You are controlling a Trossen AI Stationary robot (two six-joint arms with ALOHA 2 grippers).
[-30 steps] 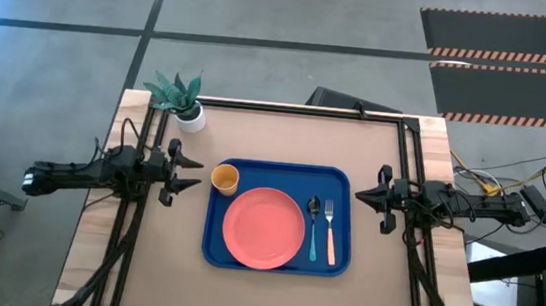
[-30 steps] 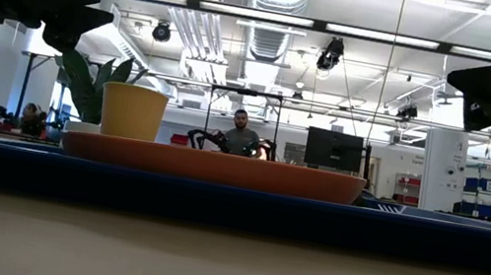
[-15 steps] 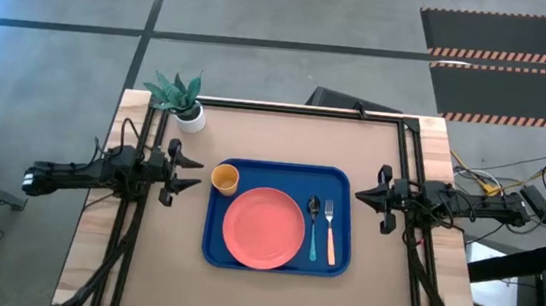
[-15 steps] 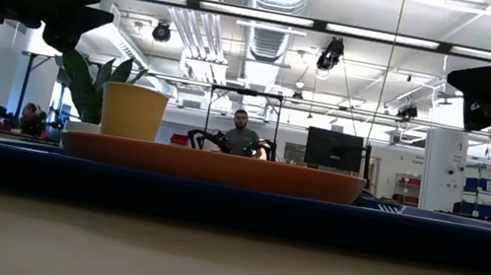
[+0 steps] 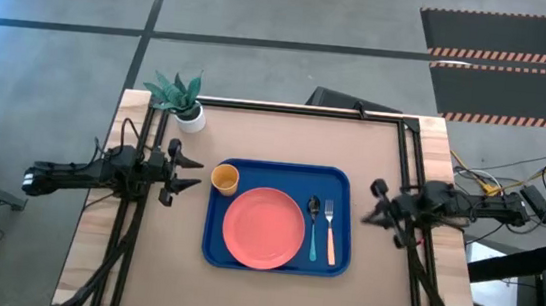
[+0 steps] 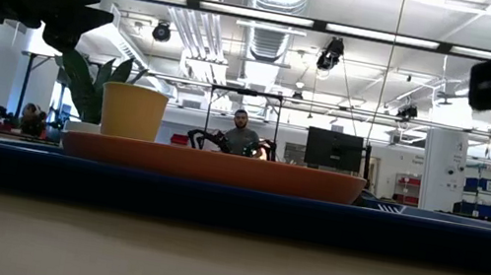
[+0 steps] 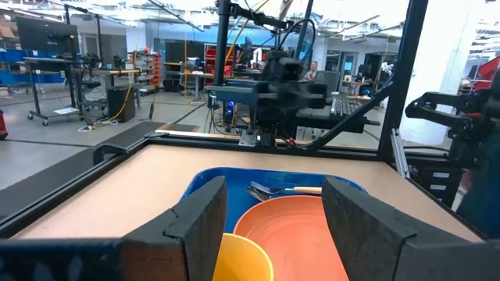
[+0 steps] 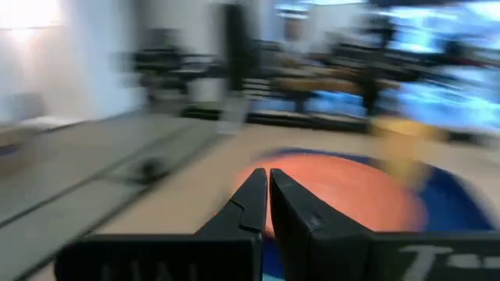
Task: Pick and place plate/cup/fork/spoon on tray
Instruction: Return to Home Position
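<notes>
The blue tray (image 5: 213, 250) lies mid-table. On it rest the coral-pink plate (image 5: 264, 228), the orange-yellow cup (image 5: 224, 178) at its far left corner, and the blue-handled spoon (image 5: 313, 223) beside the orange-handled fork (image 5: 330, 229) on the right. My left gripper (image 5: 194, 173) hovers open just left of the cup, and the cup (image 7: 234, 257) shows between its fingers in the left wrist view. My right gripper (image 5: 365, 220) is shut and empty, off the tray's right rim; its wrist view shows the plate (image 8: 336, 187) ahead.
A white pot with a green plant (image 5: 188, 113) stands at the table's far left corner. Black frame rails (image 5: 409, 146) run along the far edge and both sides of the table. A person sits in the room beyond (image 6: 242, 137).
My right gripper has swung toward the table's near edge and turned about, staying above the table beside the tray's right rim; its wrist view is blurred by the motion. The tableware and the tray have stayed where they were.
</notes>
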